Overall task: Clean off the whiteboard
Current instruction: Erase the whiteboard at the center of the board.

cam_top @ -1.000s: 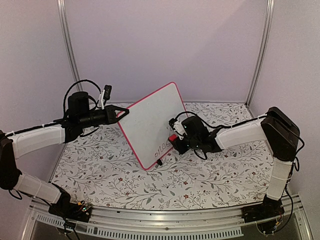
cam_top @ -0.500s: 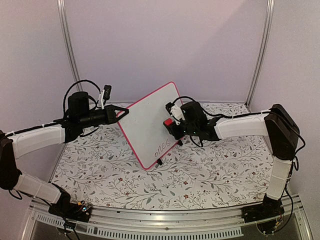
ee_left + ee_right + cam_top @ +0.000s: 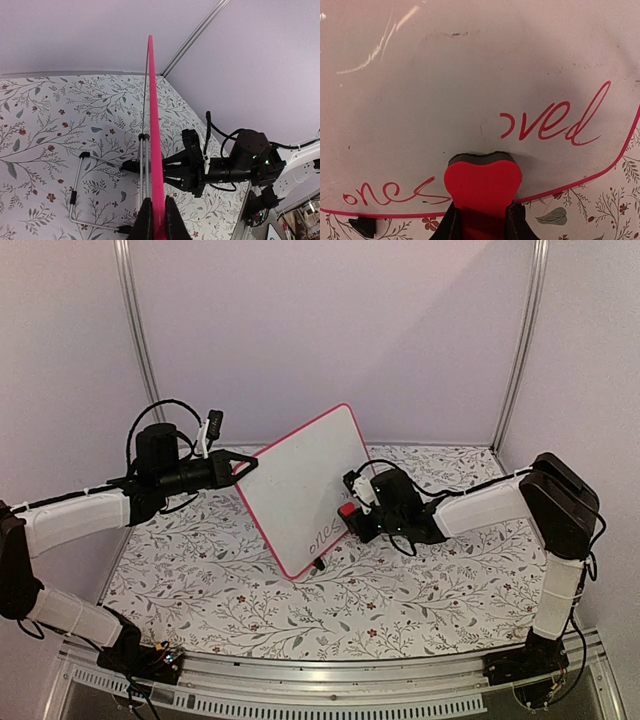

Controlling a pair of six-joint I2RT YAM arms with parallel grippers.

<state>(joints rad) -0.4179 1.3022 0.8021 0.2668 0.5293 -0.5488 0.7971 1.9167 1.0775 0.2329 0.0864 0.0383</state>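
Observation:
The whiteboard (image 3: 296,480) stands tilted on the floral table, pink-framed, with red handwriting along its lower part. My left gripper (image 3: 243,468) is shut on its left edge; in the left wrist view the pink frame (image 3: 153,140) runs edge-on between the closed fingers of that gripper (image 3: 157,222). My right gripper (image 3: 352,514) is shut on a red eraser (image 3: 346,510) pressed against the board's lower right. In the right wrist view the eraser (image 3: 483,179) sits between the words "ones" (image 3: 390,192) and "oved" (image 3: 555,122), held by the right gripper (image 3: 482,222).
A thin wire stand (image 3: 80,187) props the board from behind, and a black foot (image 3: 318,564) rests on the floral tablecloth (image 3: 400,590). Lilac walls and metal posts (image 3: 137,330) close in the back and sides.
My right gripper carried the eraser up the board's face, then back down toward the lower edge. The left gripper and the board have stayed still.

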